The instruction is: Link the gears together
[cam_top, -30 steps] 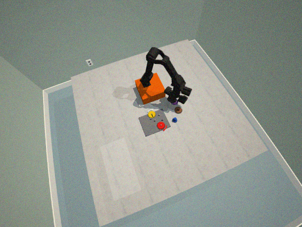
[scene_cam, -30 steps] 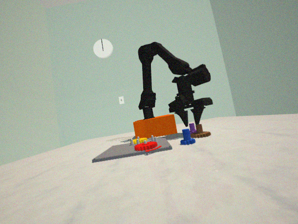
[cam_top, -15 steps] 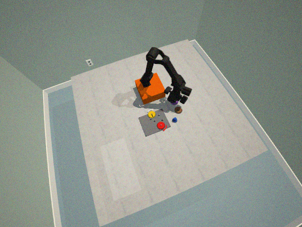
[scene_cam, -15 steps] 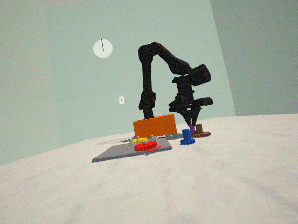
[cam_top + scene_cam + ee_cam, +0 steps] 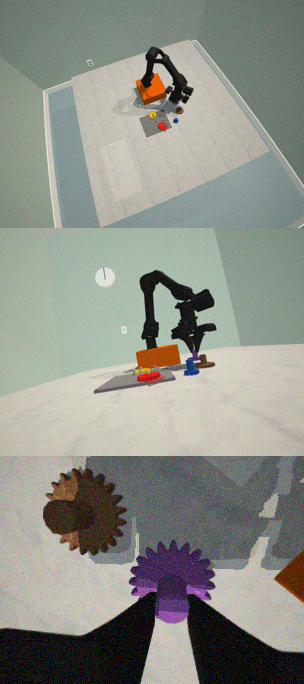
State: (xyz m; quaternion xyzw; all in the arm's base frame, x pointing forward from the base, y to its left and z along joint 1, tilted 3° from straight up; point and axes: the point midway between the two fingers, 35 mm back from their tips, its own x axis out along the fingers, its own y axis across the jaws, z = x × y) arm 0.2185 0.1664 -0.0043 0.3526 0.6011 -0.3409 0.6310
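While the purple gear (image 5: 194, 355) (image 5: 172, 568) is gripped by the nearly closed hand (image 5: 176, 100) (image 5: 195, 352) (image 5: 171, 599), the brown gear (image 5: 179, 110) (image 5: 205, 364) (image 5: 95, 513) is seen close beside it.

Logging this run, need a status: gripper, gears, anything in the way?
Gripper shut on purple gear. Brown gear, blue gear loose on table. Brown gear close by, possible snag.

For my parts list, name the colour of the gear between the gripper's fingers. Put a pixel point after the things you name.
Purple (image 5: 194, 355) (image 5: 172, 563); the wrist view shows it best.
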